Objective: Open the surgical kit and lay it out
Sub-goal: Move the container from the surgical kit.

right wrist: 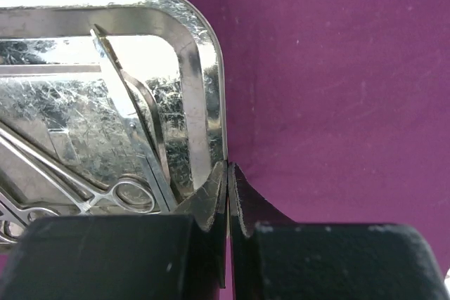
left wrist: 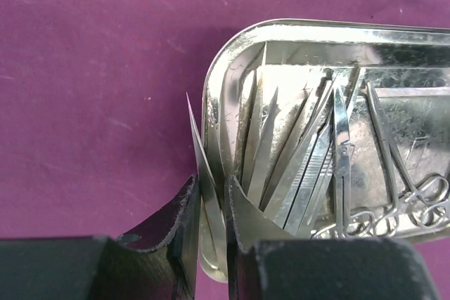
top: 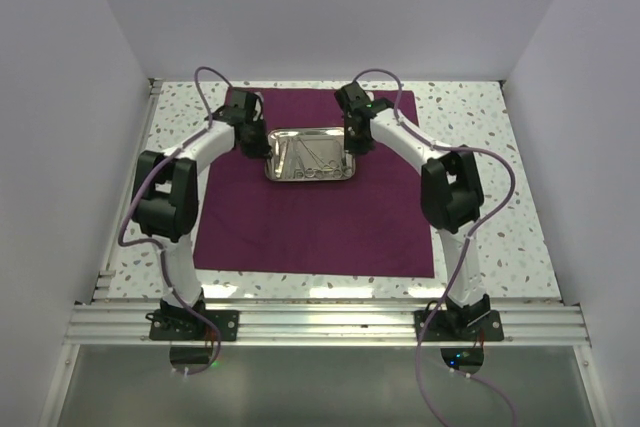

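**Top external view.** The cloth wrap (top: 310,222) lies open and flat on the speckled table (top: 470,117). The steel tray (top: 272,159) is held just over the cloth, toward 12 o'clock from the cloth's middle. The instruments (top: 315,159) lie inside the tray. My left gripper (top: 260,143) is at the tray's 9 o'clock end. My right gripper (top: 356,137) is at its 3 o'clock end. From this view I cannot tell how far either pair of jaws is parted.

**Left wrist view.** My left gripper (left wrist: 211,198) is set narrow, with its jaws clamped on the rim of the steel tray (left wrist: 209,96) at the 6 o'clock edge of the frame. A thin silver strip stands in the same gap. I cannot tell whether it is an instrument or a reflection. Pointed flat instruments (left wrist: 264,152) fan out inside the tray toward 12 o'clock. Ring-handled scissors (left wrist: 415,201) lie toward 3 o'clock. The cloth wrap (left wrist: 98,68) fills the frame from 9 to 12 o'clock.

**Right wrist view.** My right gripper (right wrist: 227,177) is set narrow, with its jaws pinched on the rim of the steel tray (right wrist: 205,54) at a rounded corner. One finger is inside the tray wall and the other is outside it. Scissors (right wrist: 130,194) show a ring handle at 8 o'clock. A slim instrument runs from there toward 11 o'clock. The cloth wrap (right wrist: 337,68) covers the 3 o'clock half.
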Available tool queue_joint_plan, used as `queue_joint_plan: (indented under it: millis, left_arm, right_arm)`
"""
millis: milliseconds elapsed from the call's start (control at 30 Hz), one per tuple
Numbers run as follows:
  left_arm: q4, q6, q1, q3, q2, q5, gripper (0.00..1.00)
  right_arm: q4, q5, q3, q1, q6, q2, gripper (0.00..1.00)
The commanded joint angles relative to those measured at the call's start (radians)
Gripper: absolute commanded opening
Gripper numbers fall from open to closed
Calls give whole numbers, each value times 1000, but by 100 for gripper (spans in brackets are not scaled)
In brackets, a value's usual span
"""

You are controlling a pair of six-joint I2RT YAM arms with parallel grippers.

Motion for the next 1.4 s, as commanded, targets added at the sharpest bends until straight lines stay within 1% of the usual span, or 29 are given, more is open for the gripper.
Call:
queue_joint_plan:
  millis: [0, 100, 233, 300, 433, 533, 633, 667, 700, 733, 767, 800, 867, 900, 933, 1000, 1033, 1067, 1133, 1167, 1233, 1267, 1367]
  left_arm:
    - [67, 10, 2, 47, 18, -27, 0]
    - [70, 10, 2, 93, 53, -35, 0]
    - [37, 11, -2, 211, 131, -35, 0]
    - [27, 11, -5, 245, 156, -36, 0]
    - [1, 8, -8, 339, 227, -35, 0]
    - [-19, 8, -13, 380, 265, -38, 0]
    - [-31, 2, -16, 383, 276, -38, 0]
    - [-33, 2, -18, 382, 274, -38, 2]
    - [-33, 0, -18, 373, 265, -39, 7]
    - [-31, -1, -18, 366, 258, -36, 11]
    - [-33, -1, -18, 363, 250, -38, 17]
    - [-34, -1, -18, 353, 242, -35, 39]
    - [-30, 0, -18, 334, 207, -38, 60]
    - [-30, 0, -18, 324, 192, -45, 76]
    - [-28, 2, -18, 304, 164, -51, 80]
    - [-28, 5, -18, 272, 135, -58, 85]
    - [-28, 8, -18, 261, 104, -61, 85]
    - [-28, 8, -18, 245, 87, -62, 85]
    - [-20, 11, -18, 192, 31, -67, 85]
    - [-17, 11, -18, 173, 11, -70, 85]
    - [-8, 17, -19, 115, -49, -76, 85]
    - [-5, 19, -16, 97, -66, -79, 85]
    - [-3, 23, -11, 32, -130, -84, 85]
  right_arm:
    - [54, 46, 31, -11, 10, 19, 0]
    - [49, 55, 57, -11, 9, 48, 0]
    - [46, 72, 92, -14, -2, 80, 0]
    - [40, 75, 112, -16, -6, 114, 0]
    - [19, 93, 200, -19, -6, 172, 0]
    - [11, 101, 253, -25, -6, 209, 0]
    - [-1, 95, 309, -33, -2, 225, 0]
    - [-1, 87, 318, -33, -2, 225, 4]
    - [-1, 84, 327, -37, -6, 225, 17]
    - [-6, 86, 344, -37, -8, 222, 35]
    - [-10, 90, 349, -39, -8, 209, 67]
    - [-23, 100, 350, -40, -6, 203, 79]
    - [-38, 109, 353, -42, -3, 182, 94]
    - [-47, 106, 350, -44, -3, 157, 95]
    - [-49, 104, 338, -44, 1, 142, 95]
    - [-35, 69, 315, -39, 6, 96, 93]
    - [-32, 58, 291, -36, 6, 84, 91]
    - [-30, 49, 281, -31, 6, 71, 87]
    - [-38, 52, 258, -8, 3, 50, 82]
    - [-44, 54, 251, 8, -3, 45, 75]
    - [-47, 54, 213, 25, -2, 30, 69]
    - [-44, 57, 197, 32, 0, 27, 64]
    - [-34, 43, 149, 48, 12, 33, 58]
